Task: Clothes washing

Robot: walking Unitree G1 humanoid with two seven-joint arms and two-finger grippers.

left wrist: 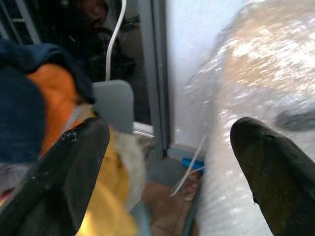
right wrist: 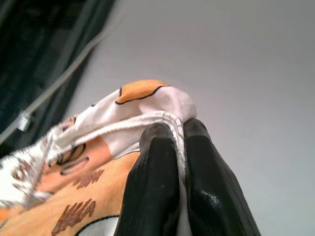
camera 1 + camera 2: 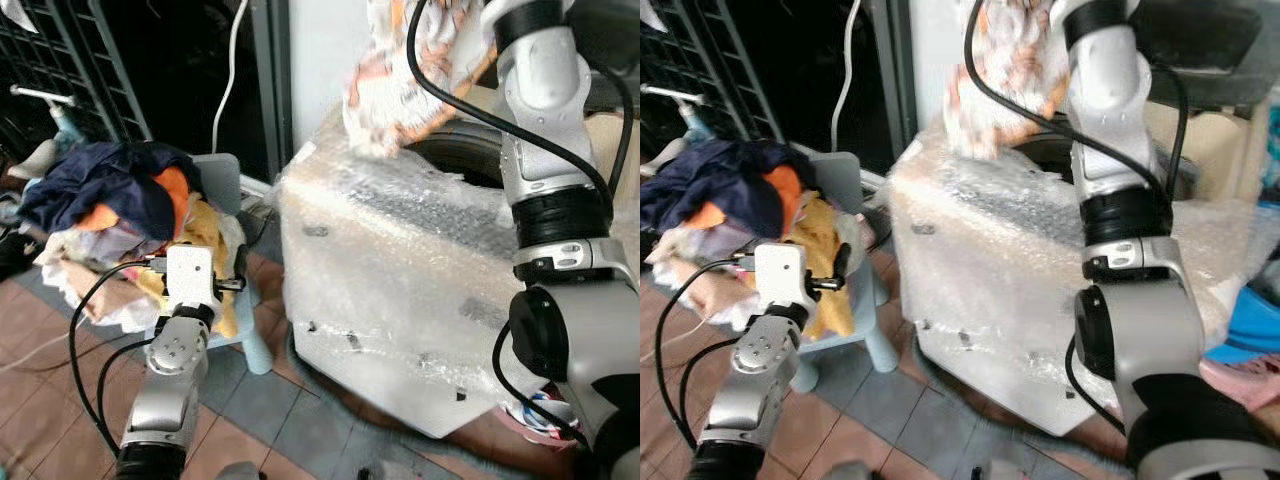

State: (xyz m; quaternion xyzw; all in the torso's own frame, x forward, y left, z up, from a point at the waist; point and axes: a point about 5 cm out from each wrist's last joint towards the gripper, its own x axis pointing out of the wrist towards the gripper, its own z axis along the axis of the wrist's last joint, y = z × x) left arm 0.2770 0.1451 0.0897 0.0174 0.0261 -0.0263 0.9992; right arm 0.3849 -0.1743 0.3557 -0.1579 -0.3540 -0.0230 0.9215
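Observation:
My right gripper point(image 2: 176, 130) is raised high and shut on an orange-and-white patterned garment point(image 3: 400, 90). The cloth hangs over the dark top opening point(image 3: 465, 155) of a washing machine point(image 3: 400, 260) wrapped in bubble wrap. A pile of clothes rests on a pale blue stool point(image 3: 255, 350) to the left, with a navy piece point(image 3: 100, 185), an orange piece point(image 3: 175, 185) and a yellow piece point(image 3: 210, 225). My left gripper point(image 1: 170, 132) stands open and low between the pile and the machine, holding nothing.
A black wire rack point(image 3: 60, 60) and a dark doorway lie behind the pile. A white cable point(image 3: 230, 80) hangs down the door frame. Blue and pink plastic tubs lie to the machine's right. Tiled floor point(image 3: 270, 420) spreads in front.

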